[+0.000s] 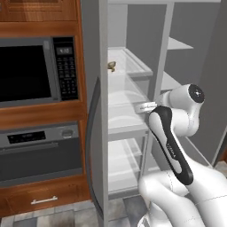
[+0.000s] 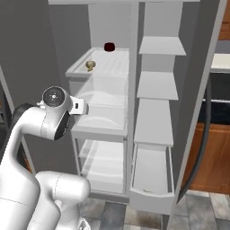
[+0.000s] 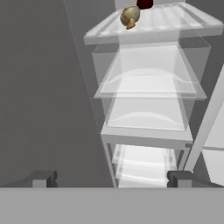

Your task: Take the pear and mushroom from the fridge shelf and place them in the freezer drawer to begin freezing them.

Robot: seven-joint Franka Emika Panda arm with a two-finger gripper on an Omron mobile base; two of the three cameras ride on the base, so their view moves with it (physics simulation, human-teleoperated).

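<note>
Left base view: a wood cabinet wall holds a black microwave [image 1: 31, 73] above a dark oven [image 1: 40, 153], with a drawer [image 1: 44, 199] beneath and grey floor tiles below. Beside it the fridge stands open, its door edge hiding the left part of the interior. On the fridge shelf [image 1: 133, 62], at its near left corner, a small tan mushroom [image 1: 111, 66] peeks past that edge, partly cut off. The arm's elbow covers the lower shelves.

Right base view: the fridge shelf [image 2: 112, 63] has fine ridges; the mushroom [image 2: 90, 65] sits near its left front corner, and a dark red round thing [image 2: 109, 46] at the back edge. Clear bins [image 2: 101, 108] lie beneath. The freezer drawer [image 2: 152, 179], light grey, stands pulled out at the bottom right. The pear cannot be made out.

Hand view: the fingers [image 3: 43, 178] are spread wide, grasping nothing, well apart from the shelf. The mushroom [image 3: 130, 16] lies near the shelf's [image 3: 175, 26] front edge; the red thing [image 3: 144, 3] is cut off by the top of the picture.
</note>
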